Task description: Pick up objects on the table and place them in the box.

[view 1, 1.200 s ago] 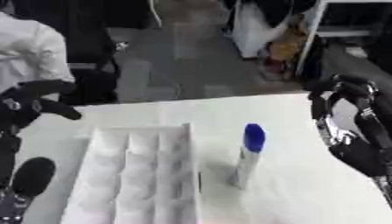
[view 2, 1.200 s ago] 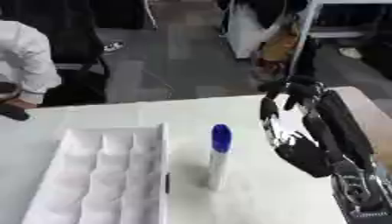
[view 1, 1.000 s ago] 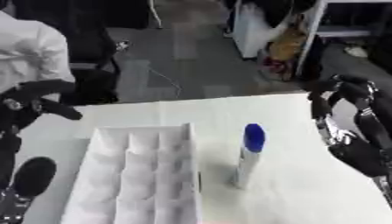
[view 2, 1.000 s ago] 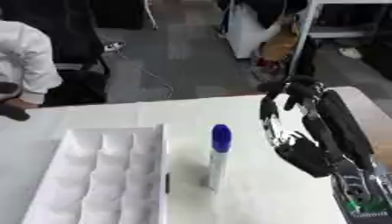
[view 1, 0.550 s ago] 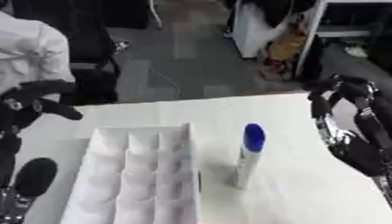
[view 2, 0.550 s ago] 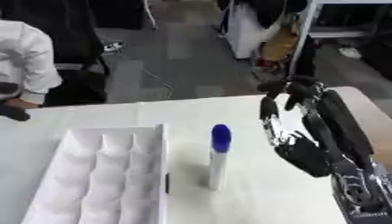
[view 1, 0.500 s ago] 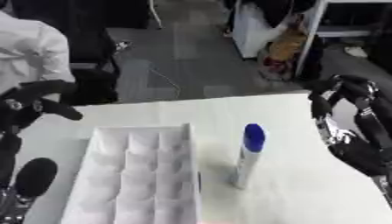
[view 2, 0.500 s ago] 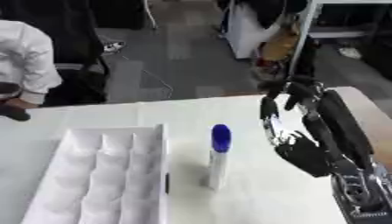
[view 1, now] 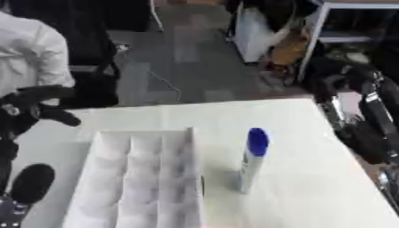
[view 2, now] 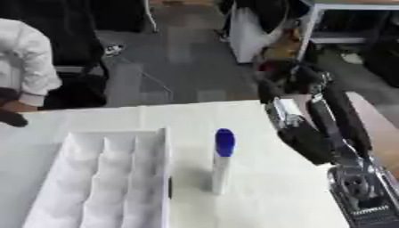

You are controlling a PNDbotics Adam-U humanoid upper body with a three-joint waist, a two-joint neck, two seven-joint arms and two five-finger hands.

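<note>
Right hand (view 2: 308, 133) raised at the right side of the table, palm facing left, fingers upright with tips curled over at the top, holding nothing; no contact. Left hand (view 1: 31, 104) at the far left edge, over the table's left border, fingers bent with one dark finger sticking out to the right; whether it grips anything can't be told, nothing visible in it. White bottle with blue cap (view 1: 251, 160) stands upright on the white table (view 1: 234, 116), just right of the box, between box and right hand, untouched. White box (view 1: 136, 178) with divider rows sits left of centre, running near to far, compartments look white inside; contents can't be made out. Left thumb's dark round tip (view 1: 31, 182) near left, beside the box's left wall.
</note>
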